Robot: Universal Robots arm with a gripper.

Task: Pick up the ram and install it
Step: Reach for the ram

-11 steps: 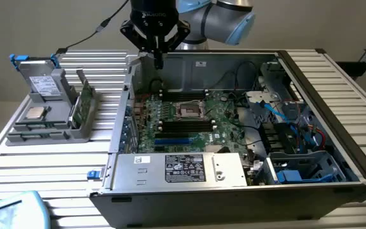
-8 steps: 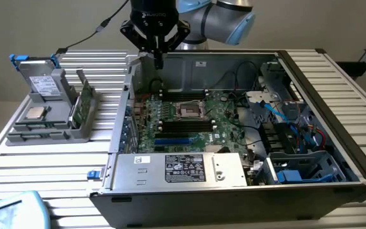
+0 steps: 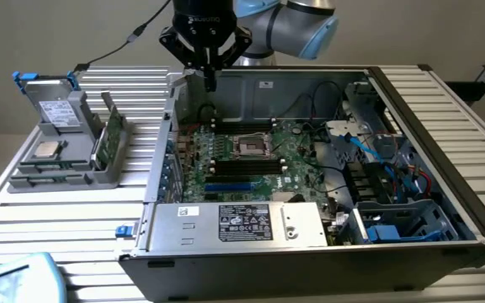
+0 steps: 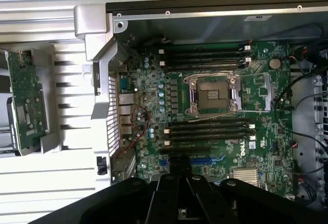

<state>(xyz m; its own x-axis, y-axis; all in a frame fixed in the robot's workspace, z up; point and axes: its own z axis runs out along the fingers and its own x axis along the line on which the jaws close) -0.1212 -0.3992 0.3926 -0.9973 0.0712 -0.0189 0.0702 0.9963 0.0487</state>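
hand [image 3: 209, 82]: pinched shut, nothing seen in it, over case [image 3: 444, 95] far corner, exterior view's left
ram [image 3: 110, 136]: on edge in grey holder [image 3: 57, 177] near the desk [image 3: 57, 214] edge, exterior view's left; probably stood upright for pinching
wrist view: looks straight down on the black slots [image 4: 205, 60]
exterior view: hand height above case

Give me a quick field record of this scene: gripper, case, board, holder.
gripper: above the PC case's back corner, on the exterior view's left
jaws: shut, nothing seen between them
PC case: open, lying on the slatted table
motherboard: CPU socket between two banks of long black slots
power supply: at the case's near side
grey holder: on the exterior view's left of the case; holds a hard drive and an upright green circuit board
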